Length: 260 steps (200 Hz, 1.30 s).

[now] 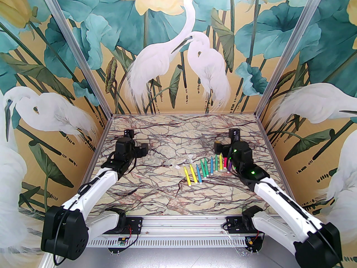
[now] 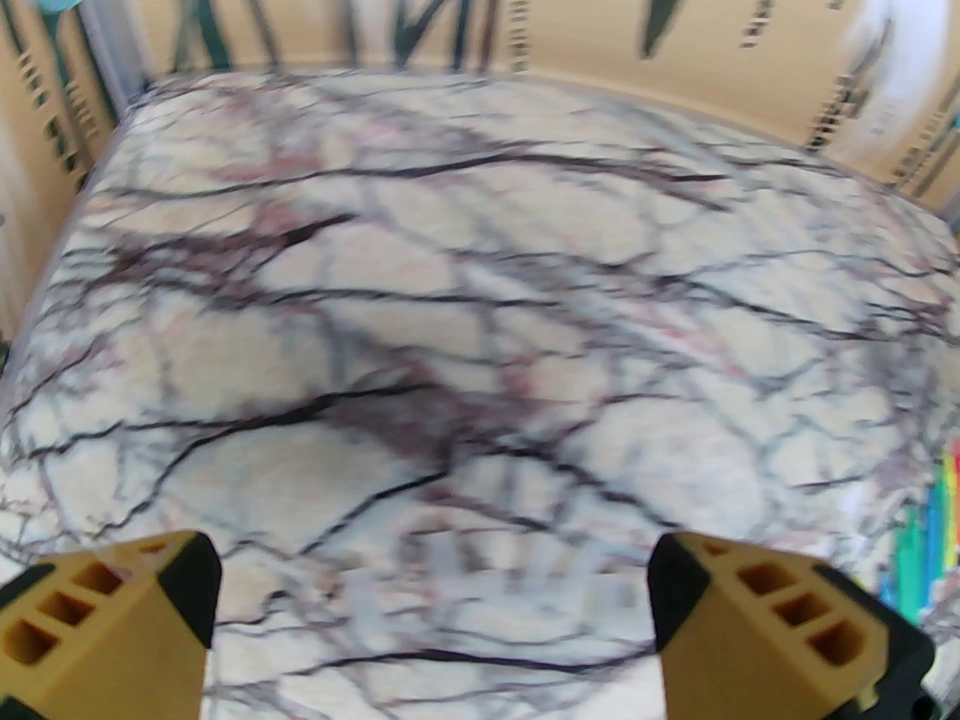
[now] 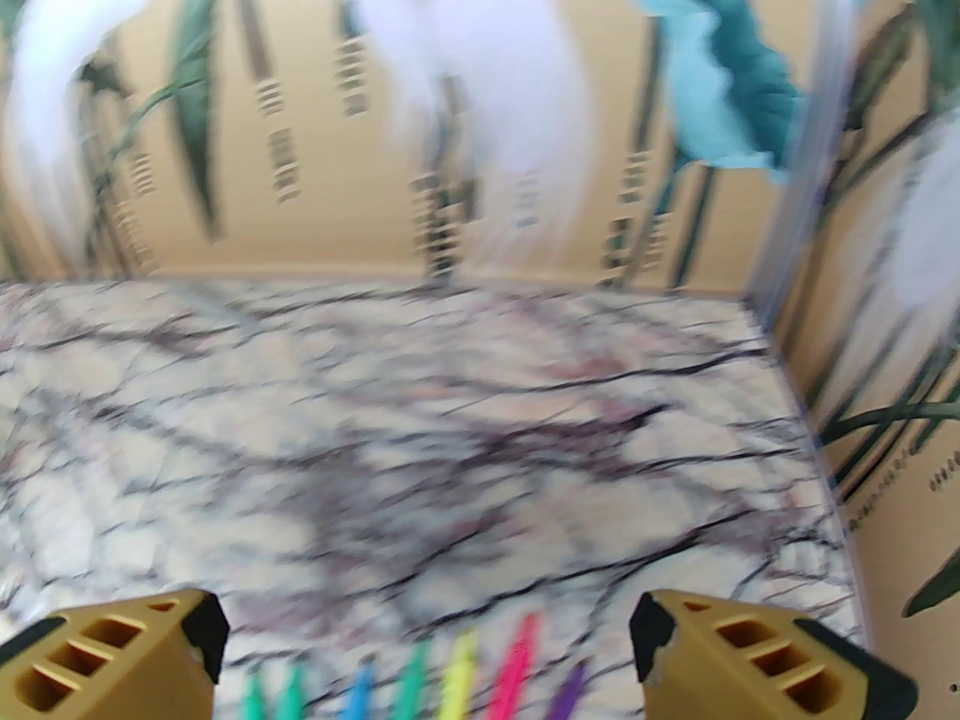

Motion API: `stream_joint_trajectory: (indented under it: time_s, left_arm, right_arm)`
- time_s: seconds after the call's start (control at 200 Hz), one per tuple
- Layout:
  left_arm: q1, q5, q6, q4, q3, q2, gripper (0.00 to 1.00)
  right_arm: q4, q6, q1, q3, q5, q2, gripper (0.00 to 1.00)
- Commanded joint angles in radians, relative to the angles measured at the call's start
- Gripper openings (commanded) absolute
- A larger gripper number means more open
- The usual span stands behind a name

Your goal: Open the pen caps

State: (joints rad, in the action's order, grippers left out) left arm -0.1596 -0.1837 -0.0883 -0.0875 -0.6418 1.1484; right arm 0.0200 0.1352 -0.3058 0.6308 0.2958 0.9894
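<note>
Tan-fingered and spread wide, the left gripper and the right gripper are held above the veined marble counter with nothing grasped. Short bright marker pens are laid in a row just beside the right gripper, and small clear plastic pen caps are scattered on the counter just left of that row.

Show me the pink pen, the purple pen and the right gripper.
pink pen (image 3: 516, 664): right wrist view, middle of its visible body.
purple pen (image 3: 568, 693): right wrist view, middle of its visible stretch.
right gripper (image 3: 427, 627): right wrist view, midway between its open fingertips.
</note>
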Motion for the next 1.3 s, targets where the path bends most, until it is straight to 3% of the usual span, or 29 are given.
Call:
stream_joint_trajectory:
  time_s: [0.0,0.2,0.31,0.425,0.525,0.66,0.845,0.95,1.0,1.065,1.16,1.295]
  left_arm:
    - [0.048,-0.047,0.01,0.139,0.039,0.011,0.99]
    - [0.099,-0.072,0.022,0.337,0.134,0.044,0.99]
    - [0.129,-0.036,0.004,0.517,0.208,0.084,0.99]
    - [0.138,0.0,0.014,0.745,0.279,0.152,1.0]
    - [0.143,0.038,0.016,0.819,0.283,0.187,0.99]
    - [0.144,0.042,0.047,0.8,0.245,0.224,0.99]
    - [0.144,0.041,0.069,0.869,0.273,0.226,1.0]
    - [0.144,0.054,0.096,1.207,0.363,0.372,0.99]
    - [0.143,0.097,0.125,1.306,0.369,0.447,1.0]
    - [0.143,0.077,0.094,1.118,0.327,0.39,1.0]
    - [0.157,0.061,0.076,1.021,0.261,0.407,1.0]
    - [0.169,0.089,0.07,1.035,0.266,0.408,1.0]
  right_arm:
    - [0.183,-0.035,0.075,-0.063,0.015,0.04,0.99]
    - [0.383,-0.017,0.214,-0.135,-0.056,0.18,0.99]
    - [0.609,-0.056,0.236,-0.203,-0.075,0.27,1.0]
    - [0.619,-0.078,0.247,-0.187,-0.095,0.299,1.0]
    - [0.603,-0.093,0.263,-0.18,-0.108,0.332,1.0]
    - [0.647,-0.085,0.276,-0.199,-0.127,0.378,1.0]
    - [0.811,-0.092,0.29,-0.241,-0.187,0.499,0.99]
    - [0.933,-0.104,0.292,-0.273,-0.221,0.564,0.99]
    - [0.908,-0.099,0.292,-0.269,-0.21,0.556,0.99]
    - [0.905,-0.094,0.295,-0.264,-0.208,0.56,0.99]
    - [0.863,-0.065,0.32,-0.243,-0.224,0.559,0.99]
    - [0.86,-0.054,0.333,-0.243,-0.242,0.557,0.99]
